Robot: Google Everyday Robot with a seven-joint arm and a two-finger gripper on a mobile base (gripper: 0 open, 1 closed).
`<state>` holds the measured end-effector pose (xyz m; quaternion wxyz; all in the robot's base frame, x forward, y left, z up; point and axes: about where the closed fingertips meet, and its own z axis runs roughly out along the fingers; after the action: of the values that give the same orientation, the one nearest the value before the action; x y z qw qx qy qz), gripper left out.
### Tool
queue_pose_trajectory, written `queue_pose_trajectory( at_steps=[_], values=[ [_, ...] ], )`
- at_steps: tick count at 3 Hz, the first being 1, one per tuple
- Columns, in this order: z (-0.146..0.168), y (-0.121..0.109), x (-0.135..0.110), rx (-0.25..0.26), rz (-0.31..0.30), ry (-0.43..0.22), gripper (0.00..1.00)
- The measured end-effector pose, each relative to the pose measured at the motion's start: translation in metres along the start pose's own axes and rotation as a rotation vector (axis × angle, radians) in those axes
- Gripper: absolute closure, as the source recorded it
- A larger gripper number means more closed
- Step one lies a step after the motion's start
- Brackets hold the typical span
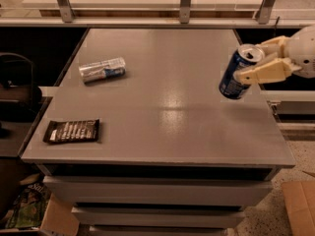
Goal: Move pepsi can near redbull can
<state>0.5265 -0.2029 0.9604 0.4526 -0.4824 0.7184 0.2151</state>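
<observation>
The pepsi can (236,73) is dark blue with a silver top. It hangs tilted above the right side of the grey table (167,122). My gripper (252,63) comes in from the right edge and is shut on the can, one cream finger (258,73) across its front. The redbull can (102,70) is slim, silver with blue patches. It lies on its side at the far left of the table, well away from my gripper.
A flat dark snack packet (72,130) lies near the table's front left corner. A rail with metal posts (185,1) runs behind the table. A cardboard box (299,205) sits on the floor at the right. A dark chair (17,85) stands at the left.
</observation>
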Motion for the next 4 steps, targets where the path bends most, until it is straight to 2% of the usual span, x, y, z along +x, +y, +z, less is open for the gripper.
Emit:
queue_pose_trajectory(
  at_steps=[2, 3, 4],
  values=[
    [0.071, 0.004, -0.056, -0.163, -0.109, -0.078, 1.00],
    [0.109, 0.008, -0.079, -0.222, -0.143, -0.096, 1.00],
    [0.144, 0.017, -0.099, -0.250, -0.167, -0.093, 1.00]
  ],
)
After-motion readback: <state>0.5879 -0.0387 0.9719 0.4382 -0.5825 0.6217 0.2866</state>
